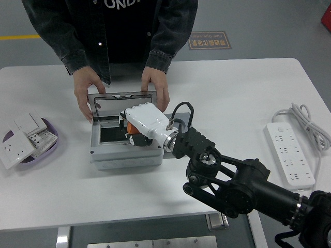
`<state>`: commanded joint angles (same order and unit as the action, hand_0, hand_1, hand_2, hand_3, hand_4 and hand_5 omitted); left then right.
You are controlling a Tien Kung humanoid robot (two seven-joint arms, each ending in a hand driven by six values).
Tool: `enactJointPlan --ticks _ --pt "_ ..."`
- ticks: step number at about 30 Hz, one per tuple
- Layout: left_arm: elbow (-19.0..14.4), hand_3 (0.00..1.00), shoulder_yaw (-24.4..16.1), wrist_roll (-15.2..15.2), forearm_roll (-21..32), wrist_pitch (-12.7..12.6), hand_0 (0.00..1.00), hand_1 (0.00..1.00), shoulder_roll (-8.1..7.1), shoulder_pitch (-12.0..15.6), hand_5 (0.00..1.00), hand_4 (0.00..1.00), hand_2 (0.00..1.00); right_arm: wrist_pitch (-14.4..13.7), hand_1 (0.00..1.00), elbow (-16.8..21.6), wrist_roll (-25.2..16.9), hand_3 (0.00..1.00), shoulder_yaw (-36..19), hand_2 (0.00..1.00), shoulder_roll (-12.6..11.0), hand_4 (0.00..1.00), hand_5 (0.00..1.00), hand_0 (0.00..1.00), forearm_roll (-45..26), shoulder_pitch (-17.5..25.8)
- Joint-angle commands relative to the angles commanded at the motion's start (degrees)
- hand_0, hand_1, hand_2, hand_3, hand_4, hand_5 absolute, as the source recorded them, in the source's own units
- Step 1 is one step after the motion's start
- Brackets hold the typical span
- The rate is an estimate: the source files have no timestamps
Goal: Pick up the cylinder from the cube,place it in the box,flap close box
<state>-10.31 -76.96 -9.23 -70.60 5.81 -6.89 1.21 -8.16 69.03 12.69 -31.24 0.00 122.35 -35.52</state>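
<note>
The right hand (138,126) grips the orange cylinder (137,139) beneath its palm, low inside the box (106,152); it should release only once seated, clear of the lid (111,103) behind.

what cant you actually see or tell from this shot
- Orange cylinder: head view, mostly covered by the right hand; whether it touches the box floor is unclear.
- Box interior: largely blocked by that hand.
- Person: cut off by the top edge.
- Power strip cable: runs off the right edge.
- Left hand: out of view.
</note>
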Motion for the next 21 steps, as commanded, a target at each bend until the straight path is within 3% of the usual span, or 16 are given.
enactJointPlan --ticks 1,2,7,8,13,14,21 --pt "0.00 0.645 -0.06 -0.02 -0.07 0.00 0.636 0.666 -0.01 0.00 0.276 0.717 0.589 0.15 0.552 -0.21 0.08 0.553 0.09 0.532 0.00 0.174 0.002 0.565 -0.08 0.00" --pt "0.00 0.644 -0.12 -0.04 -0.13 -0.01 0.636 0.666 -0.01 -0.01 0.277 0.717 0.589 0.23 0.686 -0.34 0.14 0.699 0.15 0.681 0.00 0.316 0.112 0.715 -0.14 0.01" --pt "0.00 0.644 -0.20 -0.05 -0.21 -0.01 0.636 0.666 0.00 -0.09 0.277 0.717 0.589 0.16 0.686 -0.47 0.30 0.699 0.36 0.681 0.00 0.316 0.112 0.715 -0.09 -0.09" --pt "0.00 0.644 -0.21 -0.05 -0.23 -0.01 0.636 0.666 0.01 -0.12 0.277 0.718 0.589 0.07 0.728 -0.41 0.29 0.732 0.37 0.730 0.00 0.516 0.219 0.828 -0.07 -0.12" --pt "0.00 0.644 -0.31 -0.05 -0.32 -0.02 0.636 0.666 0.06 -0.15 0.277 0.718 0.589 -0.27 0.728 -0.14 0.06 0.732 0.47 0.730 0.00 0.516 0.219 0.828 -0.36 -0.16" --pt "0.00 0.644 -0.38 -0.08 -0.39 -0.02 0.636 0.666 0.08 -0.12 0.277 0.717 0.589 -0.40 0.737 -0.08 -0.09 0.761 0.52 0.749 0.00 0.634 0.268 0.854 -0.58 -0.14" --pt "0.00 0.644 -1.13 -0.44 -1.01 -0.06 0.636 0.665 0.14 0.02 0.277 0.719 0.589 -1.65 0.738 0.45 -2.27 0.776 0.86 0.749 0.00 0.676 0.285 0.850 -4.19 -0.03"
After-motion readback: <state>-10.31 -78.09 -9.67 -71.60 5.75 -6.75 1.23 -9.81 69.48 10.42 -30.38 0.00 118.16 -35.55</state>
